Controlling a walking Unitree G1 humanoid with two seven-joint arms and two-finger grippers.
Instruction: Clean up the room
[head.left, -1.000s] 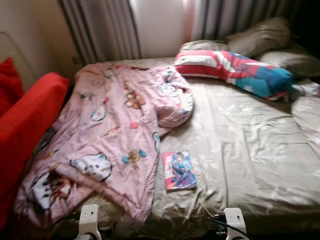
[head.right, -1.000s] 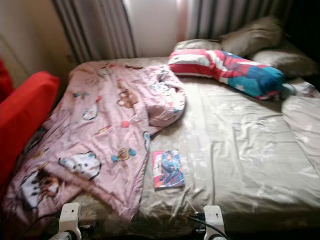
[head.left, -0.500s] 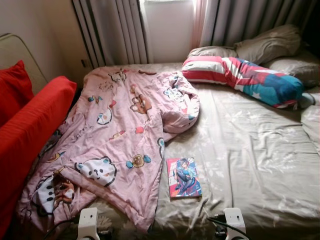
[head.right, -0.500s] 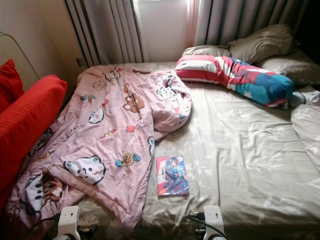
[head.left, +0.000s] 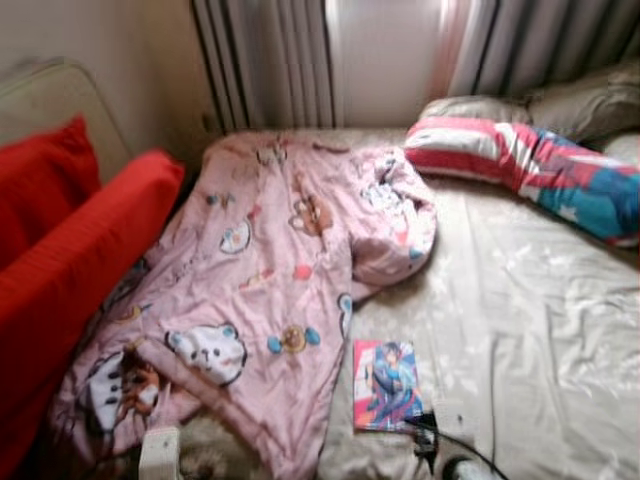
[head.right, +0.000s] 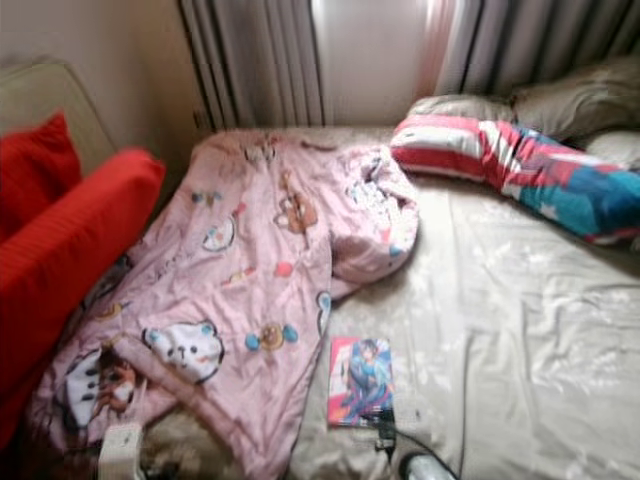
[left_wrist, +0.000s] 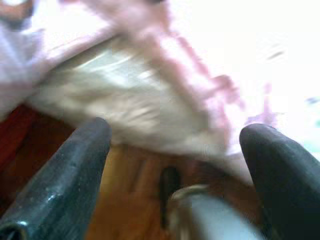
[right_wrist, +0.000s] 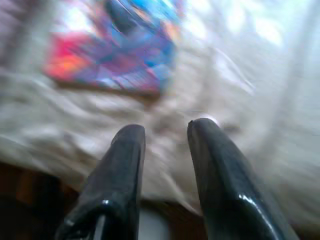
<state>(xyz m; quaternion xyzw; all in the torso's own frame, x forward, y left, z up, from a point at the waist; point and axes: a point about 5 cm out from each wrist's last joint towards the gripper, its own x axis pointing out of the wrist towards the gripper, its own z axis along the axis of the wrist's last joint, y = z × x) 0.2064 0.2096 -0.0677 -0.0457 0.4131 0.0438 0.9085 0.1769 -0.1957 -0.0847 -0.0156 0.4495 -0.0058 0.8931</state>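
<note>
Camera swings left along the bed — the book now lies just ahead of the right claw.

Since half a second ago the whole view has shifted and blurred, so the robot has turned or stepped; the things on the bed (head.left: 540, 300) have not moved. The book (head.left: 387, 385) lies flat near the bed's foot edge, just beside the hem of the pink quilt (head.left: 270, 290), which is rumpled over the bed's left side toward the red sofa (head.left: 70, 260). The right claw (right_wrist: 165, 132) points over the foot edge at the book, fingers narrowly parted and empty; the left claw (left_wrist: 175, 137) is spread wide and empty above the bed's foot edge in front of the quilt. My guess — the book is the first pick-up, not yet grasped.
</note>
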